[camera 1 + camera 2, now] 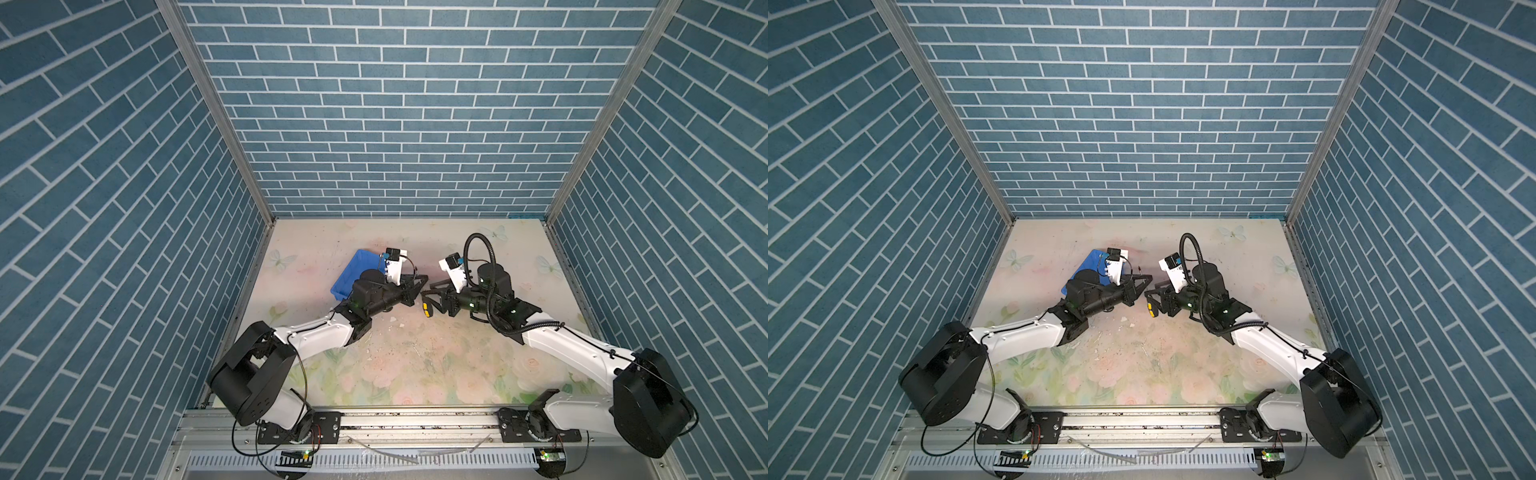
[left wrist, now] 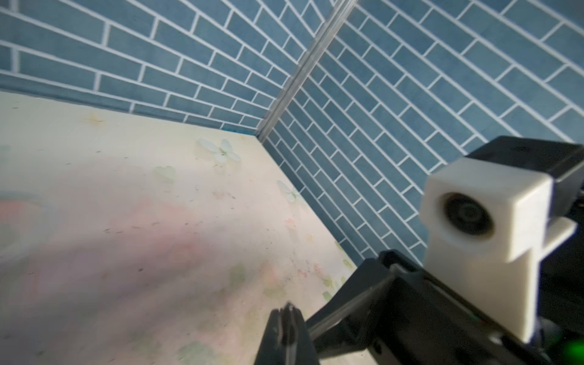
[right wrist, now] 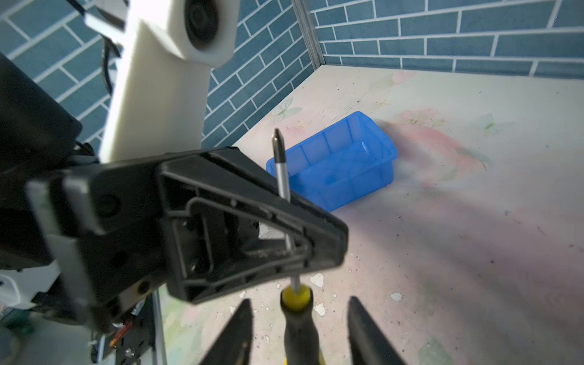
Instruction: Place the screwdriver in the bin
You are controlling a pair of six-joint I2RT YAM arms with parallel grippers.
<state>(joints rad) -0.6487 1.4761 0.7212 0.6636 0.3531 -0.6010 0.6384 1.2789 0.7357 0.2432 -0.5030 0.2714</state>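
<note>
Overhead, in both top views the left gripper (image 1: 422,284) (image 1: 1145,283) and the right gripper (image 1: 430,297) (image 1: 1152,297) meet tip to tip mid-table. The screwdriver (image 1: 427,308) (image 1: 1149,308) is between them, yellow butt showing. The bin (image 1: 347,270) (image 1: 1086,266) sits on the floral table (image 1: 415,365), partly behind the left arm.

Left wrist view: the left gripper (image 2: 286,328) has its jaws pressed together (what they pinch is blurred).

Right wrist view: the left gripper (image 3: 316,243) clamps the screwdriver's (image 3: 281,164) thin shaft, outside the bin (image 3: 354,186). The right gripper (image 3: 300,303) has its fingers (image 3: 240,331) spread either side of the black handle, not touching it.
</note>
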